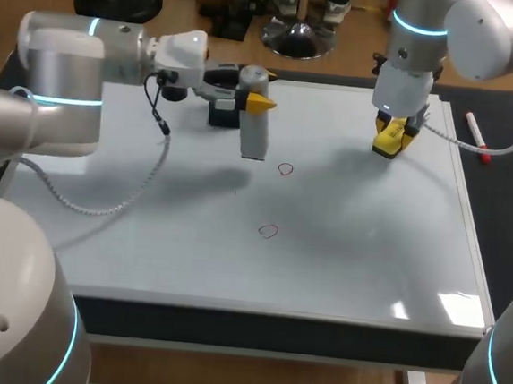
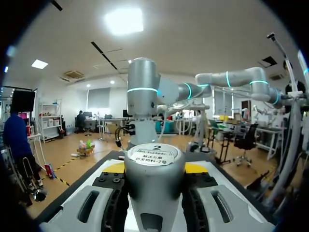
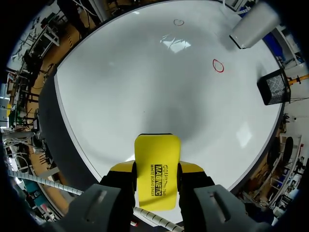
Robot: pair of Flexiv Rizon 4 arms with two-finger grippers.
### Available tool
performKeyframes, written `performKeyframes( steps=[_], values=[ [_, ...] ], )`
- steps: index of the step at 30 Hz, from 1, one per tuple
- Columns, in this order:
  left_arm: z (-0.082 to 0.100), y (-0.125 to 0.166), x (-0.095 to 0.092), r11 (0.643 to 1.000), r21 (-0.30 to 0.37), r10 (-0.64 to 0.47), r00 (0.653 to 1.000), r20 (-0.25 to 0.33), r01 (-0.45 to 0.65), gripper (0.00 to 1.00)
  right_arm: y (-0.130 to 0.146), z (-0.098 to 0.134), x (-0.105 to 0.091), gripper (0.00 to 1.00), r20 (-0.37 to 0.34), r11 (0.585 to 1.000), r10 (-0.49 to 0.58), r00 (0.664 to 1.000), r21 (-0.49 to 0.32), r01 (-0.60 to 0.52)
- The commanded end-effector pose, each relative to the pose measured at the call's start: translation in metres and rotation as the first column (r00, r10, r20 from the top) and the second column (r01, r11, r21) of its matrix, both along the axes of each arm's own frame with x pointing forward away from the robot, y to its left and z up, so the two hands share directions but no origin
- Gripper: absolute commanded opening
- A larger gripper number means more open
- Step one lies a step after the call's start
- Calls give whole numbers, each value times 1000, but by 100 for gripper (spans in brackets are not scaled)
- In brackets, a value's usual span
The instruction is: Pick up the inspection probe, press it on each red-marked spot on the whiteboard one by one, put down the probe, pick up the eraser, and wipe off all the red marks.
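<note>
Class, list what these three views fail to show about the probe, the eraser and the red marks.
- Tip of the probe: looking down from above, the head view cannot settle whether it touches the whiteboard.
- The red marks: absent from the left wrist view, where the probe fills the foreground.
- Underside of the eraser: the right wrist view shows only its top face, so contact with the whiteboard is unclear.

The whiteboard (image 1: 340, 262) looks smooth and glossy to me, catching bright glare at the lower right of the head view. The inspection probe (image 1: 255, 140) has a satin grey shell (metal or plastic, I cannot tell) topped with a paper label (image 2: 153, 155). The eraser (image 3: 157, 162) is smooth yellow plastic. The table cover (image 1: 509, 232) at the right edge is matt black.
</note>
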State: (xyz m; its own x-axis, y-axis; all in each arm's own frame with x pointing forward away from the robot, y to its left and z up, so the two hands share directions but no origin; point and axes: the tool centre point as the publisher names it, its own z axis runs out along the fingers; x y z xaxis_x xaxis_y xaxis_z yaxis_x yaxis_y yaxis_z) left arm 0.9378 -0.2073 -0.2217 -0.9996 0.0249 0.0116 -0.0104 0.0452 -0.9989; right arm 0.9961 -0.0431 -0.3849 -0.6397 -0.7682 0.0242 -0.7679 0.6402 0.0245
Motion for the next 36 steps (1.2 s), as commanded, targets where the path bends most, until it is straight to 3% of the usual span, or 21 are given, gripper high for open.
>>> performKeyframes(
  steps=[1,21,36],
  values=[
    [-4,-17,3,999,9,-34,999,-6,34,0,-1,1,1,0,-1,1000,2,1000,-3,-2],
    [-32,-57,7,998,16,-60,997,-38,61,0,-1,1,1,0,-1,1000,2,1000,-3,-2],
    [-42,-65,17,999,1,-51,998,-21,51,0,-1,1,1,0,-1,1000,2,1000,-3,-2]
  ],
)
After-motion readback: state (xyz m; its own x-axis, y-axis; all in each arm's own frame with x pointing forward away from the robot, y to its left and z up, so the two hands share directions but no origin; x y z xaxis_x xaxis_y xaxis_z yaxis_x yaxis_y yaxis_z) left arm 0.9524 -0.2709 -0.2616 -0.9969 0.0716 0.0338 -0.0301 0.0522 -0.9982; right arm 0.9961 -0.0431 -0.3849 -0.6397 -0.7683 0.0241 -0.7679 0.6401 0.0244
